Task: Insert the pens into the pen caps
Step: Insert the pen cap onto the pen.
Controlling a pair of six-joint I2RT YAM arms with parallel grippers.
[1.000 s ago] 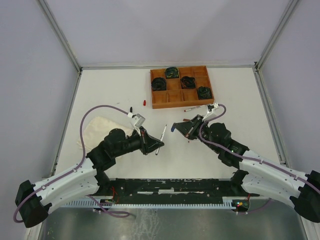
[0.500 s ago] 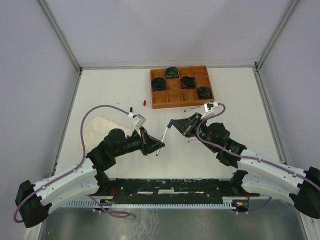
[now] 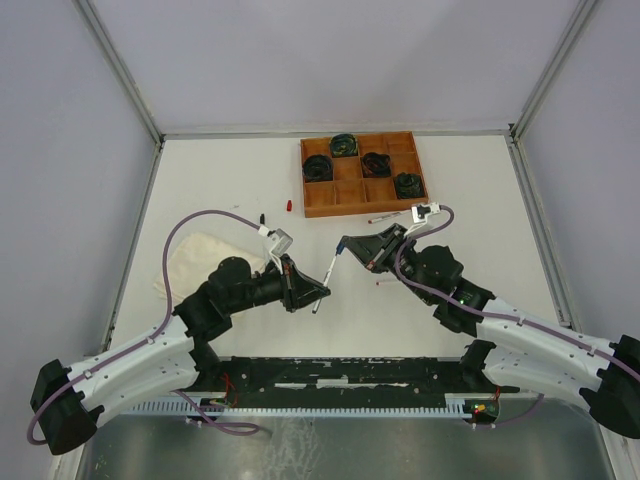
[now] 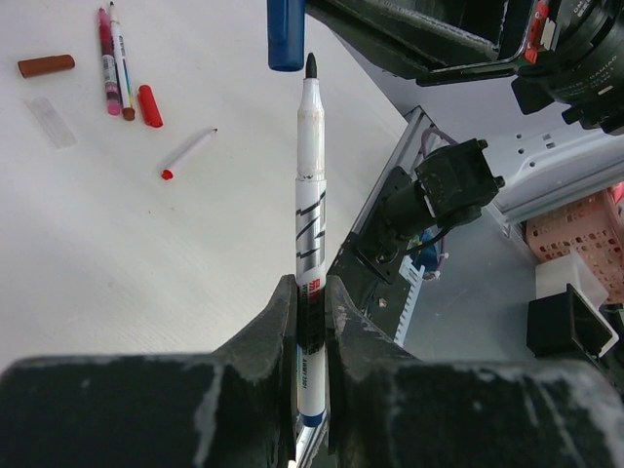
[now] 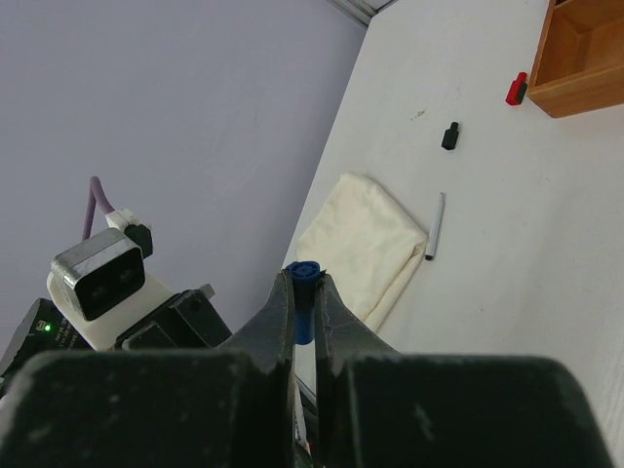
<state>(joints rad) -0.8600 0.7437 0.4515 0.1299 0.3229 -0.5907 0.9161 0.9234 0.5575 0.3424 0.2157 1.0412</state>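
Observation:
My left gripper (image 4: 310, 292) is shut on the lower barrel of a white pen (image 4: 310, 175), which points away with its dark tip bare. Just left of that tip and slightly beyond it hangs a blue pen cap (image 4: 286, 34), not on the tip. My right gripper (image 5: 304, 283) is shut on this blue cap (image 5: 303, 292). From above, the left gripper (image 3: 305, 290) and right gripper (image 3: 348, 245) face each other over mid-table, with the pen (image 3: 325, 275) between them. More pens (image 4: 119, 58) and a red-tipped pen (image 4: 188, 154) lie on the table.
A wooden tray (image 3: 365, 210) with dark cable bundles stands at the back. A folded cream cloth (image 3: 195, 262) lies left. A red cap (image 3: 290, 206) and a black cap (image 3: 262, 217) sit near the tray. A red cap (image 4: 149, 105) and a brown cap (image 4: 46, 65) lie by the loose pens.
My right gripper has carried the blue cap leftward, close to the pen's tip. The left gripper has shifted slightly and kept its hold on the pen.

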